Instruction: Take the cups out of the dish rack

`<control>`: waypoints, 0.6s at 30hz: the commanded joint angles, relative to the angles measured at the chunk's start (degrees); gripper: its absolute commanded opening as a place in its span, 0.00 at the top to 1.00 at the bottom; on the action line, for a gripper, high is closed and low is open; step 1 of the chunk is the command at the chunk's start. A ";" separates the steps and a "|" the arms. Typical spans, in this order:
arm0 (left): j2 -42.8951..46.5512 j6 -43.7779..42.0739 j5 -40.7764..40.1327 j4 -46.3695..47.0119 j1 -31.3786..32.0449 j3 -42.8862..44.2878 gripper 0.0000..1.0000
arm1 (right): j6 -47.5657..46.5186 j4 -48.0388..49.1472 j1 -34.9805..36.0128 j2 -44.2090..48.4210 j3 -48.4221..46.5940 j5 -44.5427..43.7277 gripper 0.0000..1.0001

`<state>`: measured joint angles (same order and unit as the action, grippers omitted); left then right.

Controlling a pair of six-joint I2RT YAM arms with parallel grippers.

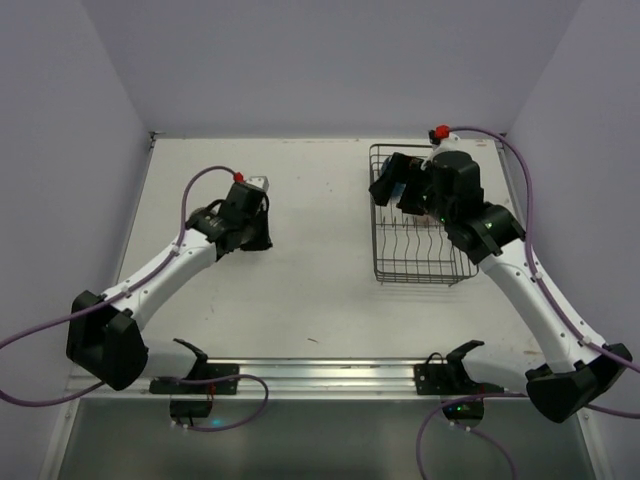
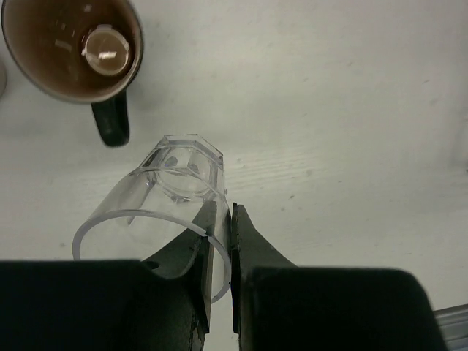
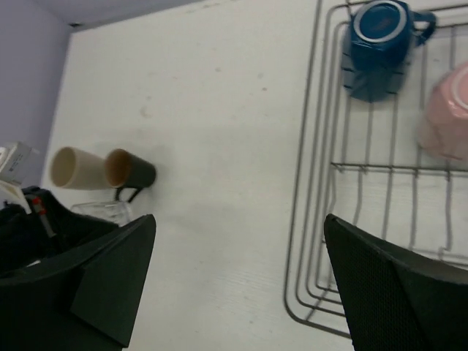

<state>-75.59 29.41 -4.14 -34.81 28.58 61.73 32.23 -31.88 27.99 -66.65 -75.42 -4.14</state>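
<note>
The left gripper (image 2: 223, 216) pinches the clear glass (image 2: 170, 191) by its rim, beside the dark brown mug (image 2: 67, 45). The right gripper (image 3: 240, 221) hangs wide open over the left edge of the dish rack (image 3: 313, 170), which holds the blue mug (image 3: 376, 45) and pale pink cup (image 3: 447, 110).

The mug (image 3: 376, 51) is blue, the cup (image 3: 447, 113) pink, the wire rack (image 1: 420, 255) grey.

Your top external camera sits high above the near edge of the bench (image 1: 300, 270) and looks down across all of it. Your left wrist camera hangs close over the bench, its fingers (image 2: 256, 252) at the bottom edge. Your right wrist camera looks from higher up, sharing the dish rack (image 3: 365, 170) with the top view and the dark brown mug (image 3: 131, 170) with the left wrist view.
</note>
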 commanded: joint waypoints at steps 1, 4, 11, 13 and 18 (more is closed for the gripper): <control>0.18 1.17 -6.23 -4.75 -0.01 -1.79 1.00 | -6.21 -5.91 -1.26 1.35 -1.84 -11.50 0.01; -0.87 1.62 -7.89 -4.48 -0.01 -3.46 1.00 | -6.30 -6.44 -3.28 1.18 -1.57 -11.07 0.01; -2.71 1.88 -11.50 -5.71 0.07 -6.45 1.00 | -7.35 -6.62 -6.28 -0.32 -0.52 -10.27 0.01; -3.77 1.79 -12.29 -6.68 0.07 -6.80 1.00 | -7.53 -6.62 -6.89 -0.76 -0.34 -10.27 0.01; -6.32 1.35 -12.64 -6.59 -0.01 -7.94 1.00 | -8.15 -6.62 -7.86 -2.16 -0.43 -9.92 0.01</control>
<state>-81.25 30.41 -14.04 -40.99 28.58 54.33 25.43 -38.61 20.82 -68.10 -75.42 -12.62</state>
